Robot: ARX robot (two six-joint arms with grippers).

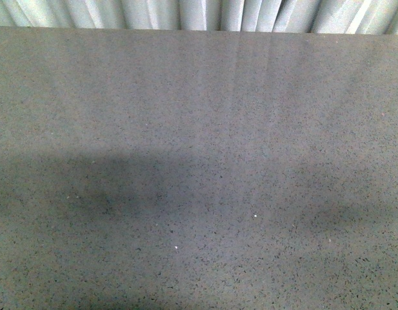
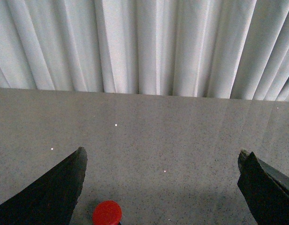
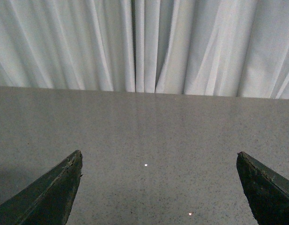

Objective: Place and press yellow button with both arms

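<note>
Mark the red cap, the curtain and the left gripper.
Red cap [image 2: 107, 213]: left wrist view, top of the cap.
Curtain [image 2: 149, 47]: left wrist view, middle folds.
Left gripper [image 2: 161, 151]: left wrist view, midway between fingertips.

- In the front view the grey speckled worktop [image 1: 199, 129] lies open from 6 o'clock to 12 o'clock and across from 9 to 3 o'clock, so there is free passage over its whole face.
- At 12 o'clock a pleated white curtain [image 1: 199, 14] hangs along the far edge and closes off the room beyond.
- The left end effector [image 2: 161, 151] has its jaws spread wide. A round red cap [image 2: 107, 213] stands in the gap, close by one finger but apart from it, and the rest of the gap is open.
- The right end effector [image 3: 159, 153] is spread as wide, with bare worktop through its gap up to the curtain.
</note>
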